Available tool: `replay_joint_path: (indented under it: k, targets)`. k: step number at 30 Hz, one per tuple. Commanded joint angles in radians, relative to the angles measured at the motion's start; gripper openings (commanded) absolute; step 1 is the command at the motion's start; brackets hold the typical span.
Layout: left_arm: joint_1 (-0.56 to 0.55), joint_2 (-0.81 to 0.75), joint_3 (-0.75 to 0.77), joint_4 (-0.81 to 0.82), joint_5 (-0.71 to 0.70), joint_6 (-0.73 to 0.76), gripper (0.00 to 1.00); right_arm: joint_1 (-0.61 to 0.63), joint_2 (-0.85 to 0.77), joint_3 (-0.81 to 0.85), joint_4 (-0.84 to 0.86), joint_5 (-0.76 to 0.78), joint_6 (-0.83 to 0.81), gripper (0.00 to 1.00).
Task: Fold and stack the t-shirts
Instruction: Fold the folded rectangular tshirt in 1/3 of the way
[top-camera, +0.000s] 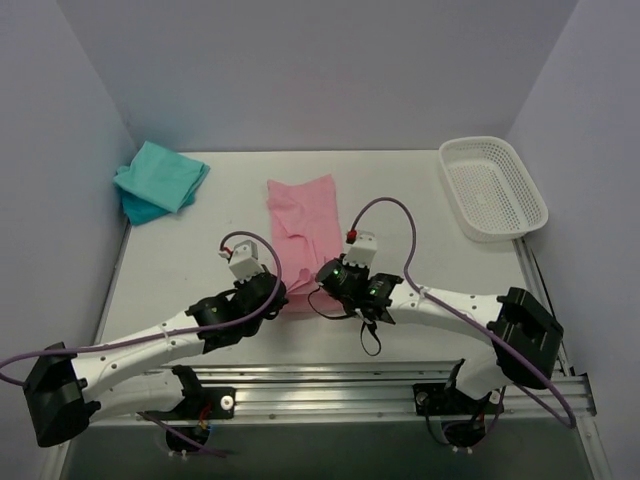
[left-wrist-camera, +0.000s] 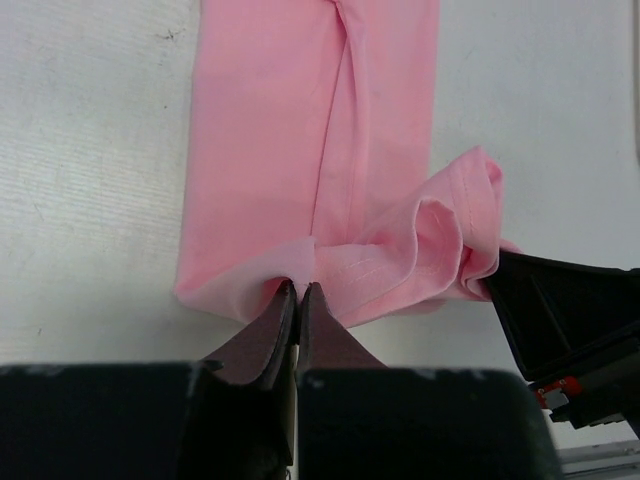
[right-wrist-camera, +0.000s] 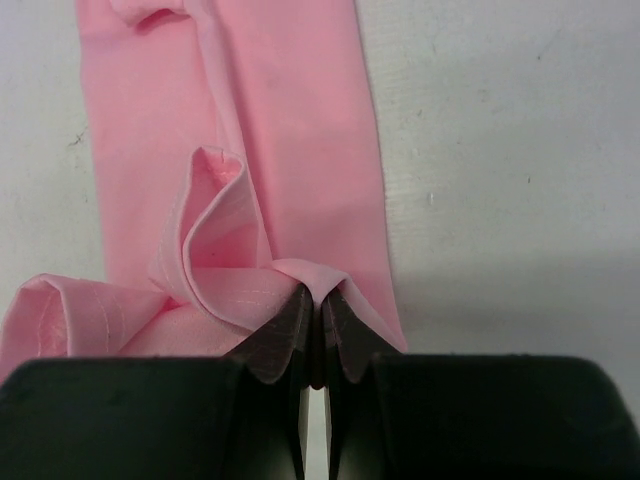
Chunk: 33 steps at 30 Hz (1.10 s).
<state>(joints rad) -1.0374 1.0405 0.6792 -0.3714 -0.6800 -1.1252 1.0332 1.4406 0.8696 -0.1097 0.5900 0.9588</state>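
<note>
Nearest the arms, the left gripper is pinched tight on the pink shirt at its near left corner. The right gripper is clamped on the near right corner, with the hem bunched up between them. The shirt lies mid-table as a long, narrow strip. In the far left corner sits the teal pile, and at far right the basket.

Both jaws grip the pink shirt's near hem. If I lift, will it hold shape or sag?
Probably sags: the pink t-shirt buckles into loose folds between the grips. Likely light; thin cloth might slip from such small bites.
</note>
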Motion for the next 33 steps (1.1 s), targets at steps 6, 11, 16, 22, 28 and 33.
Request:
replay_joint_path:
  k: [6, 11, 16, 22, 28, 33]
  targets:
    - [0.174, 0.102, 0.062, 0.184, 0.167, 0.128, 0.02, -0.107, 0.174, 0.158, 0.067, -0.05, -0.138, 0.0]
    - [0.296, 0.213, 0.095, 0.253, 0.292, 0.165, 0.02, -0.159, 0.274, 0.245, 0.071, -0.117, -0.175, 0.0]
    - [0.368, 0.334, 0.167, 0.253, 0.382, 0.173, 0.02, -0.209, 0.368, 0.353, 0.047, -0.167, -0.204, 0.0]
    - [0.433, 0.489, 0.353, 0.172, 0.454, 0.202, 0.04, -0.265, 0.438, 0.456, 0.001, -0.2, -0.226, 0.0]
    - [0.488, 0.581, 0.441, 0.169, 0.477, 0.22, 0.05, -0.309, 0.495, 0.555, -0.03, -0.229, -0.249, 0.0]
    - [0.546, 0.671, 0.476, 0.193, 0.522, 0.226, 0.07, -0.375, 0.598, 0.672, -0.039, -0.282, -0.262, 0.13]
